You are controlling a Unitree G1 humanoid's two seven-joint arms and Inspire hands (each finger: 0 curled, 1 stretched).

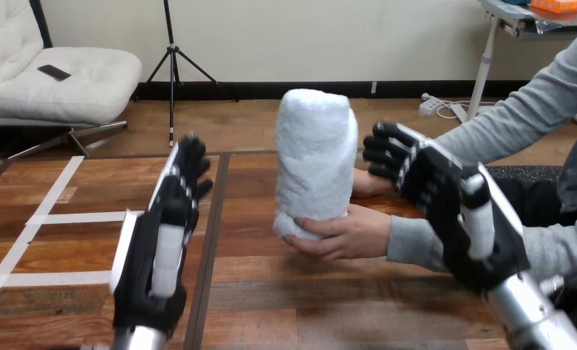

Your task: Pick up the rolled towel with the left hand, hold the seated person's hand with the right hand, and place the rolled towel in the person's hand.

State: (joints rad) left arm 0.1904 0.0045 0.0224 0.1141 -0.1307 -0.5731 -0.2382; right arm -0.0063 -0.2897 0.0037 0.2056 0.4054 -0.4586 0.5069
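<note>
Wooden bench (270,292), white tape strips (66,217) across its left part. Found rolled towel (316,160) upright above the bench near mid-view, lower end gripped from below and from the side by the person's hand at the towel's foot (343,235). Noted the person's other hand (369,184) just behind the towel's right edge, mostly hidden. Noted right hand (446,197) just right of the towel, over the person's grey sleeve (416,244), fingers (387,149) loosely bent toward that hidden hand and open, holding nothing; cannot tell whether touching it. Noted left hand (165,233) well left of the towel, fingers straight, empty. Judged: towel lodged with the person, 2 robot hands off it, handover near complete. To finish well: check for a firm grip under the towel's full weight; draw the left hand away from the roll, low along the bench; ease the right hand clear of the sleeve without brushing the towel. Tall soft roll, held only at its foot, apt to tip.
</note>
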